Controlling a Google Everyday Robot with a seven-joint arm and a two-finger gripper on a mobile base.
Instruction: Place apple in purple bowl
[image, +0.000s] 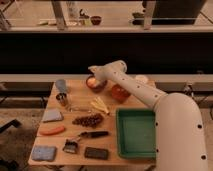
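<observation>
The apple (92, 81), small, orange-red with a paler yellowish side, sits inside the dark maroon-purple bowl (100, 87) at the back middle of the wooden table. My gripper (93, 73) is right above the apple and the bowl, at the end of the white arm that reaches in from the lower right. Whether the gripper touches the apple cannot be told.
An orange-red dish (120, 93) stands right of the bowl, partly behind the arm. A green tray (136, 131) lies at the front right. A carrot (52, 130), grapes (88, 120), yellow strips (99, 105), a metal cup (62, 98), a blue sponge (43, 152) and utensils (92, 134) lie to the left.
</observation>
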